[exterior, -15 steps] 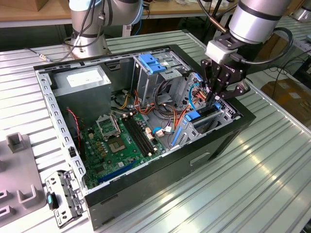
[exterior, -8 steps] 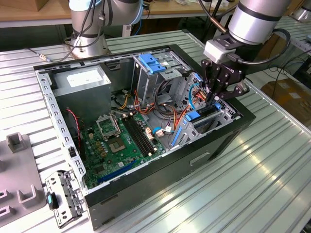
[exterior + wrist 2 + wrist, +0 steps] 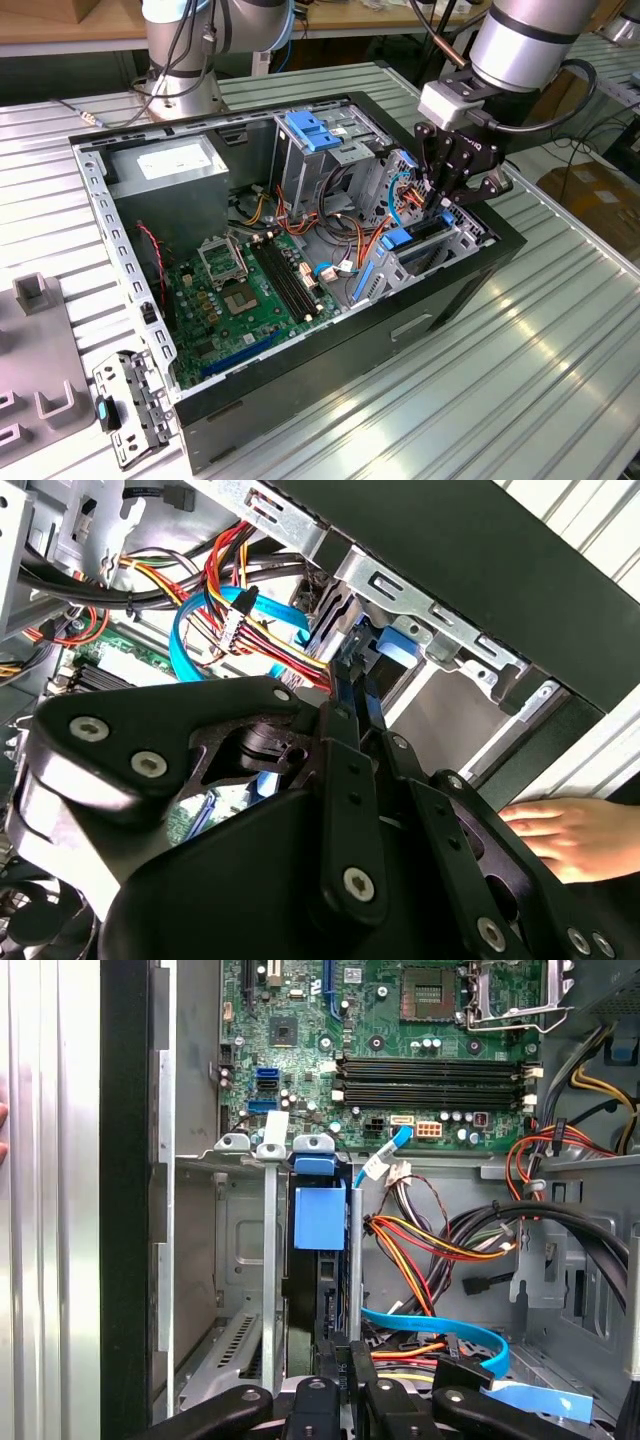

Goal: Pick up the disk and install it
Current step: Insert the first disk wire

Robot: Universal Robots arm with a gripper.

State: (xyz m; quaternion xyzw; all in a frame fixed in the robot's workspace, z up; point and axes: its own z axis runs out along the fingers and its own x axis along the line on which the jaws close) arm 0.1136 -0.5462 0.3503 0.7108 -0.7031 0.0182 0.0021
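- The open computer case lies on its side on the ribbed metal counter, with the motherboard facing up and the grey power-supply box at the far corner.
- The arm reaches down into the drive bay at the case's end on the exterior view's right; a good insertion here means keeping the travel in line with the bay's grey rails.
- The disk stands edge-on in that bay, its blue carrier between the rails, so it appears partly seated, not yet fully home.
- The pincer has its fingers drawn close together on the disk's rear edge, seemingly holding it.
- Loose power wires and a blue data cable lie just beside the slot; the push should stay clear of them.
- A person's hand rests on the counter near the case's outer wall, well worth minding.
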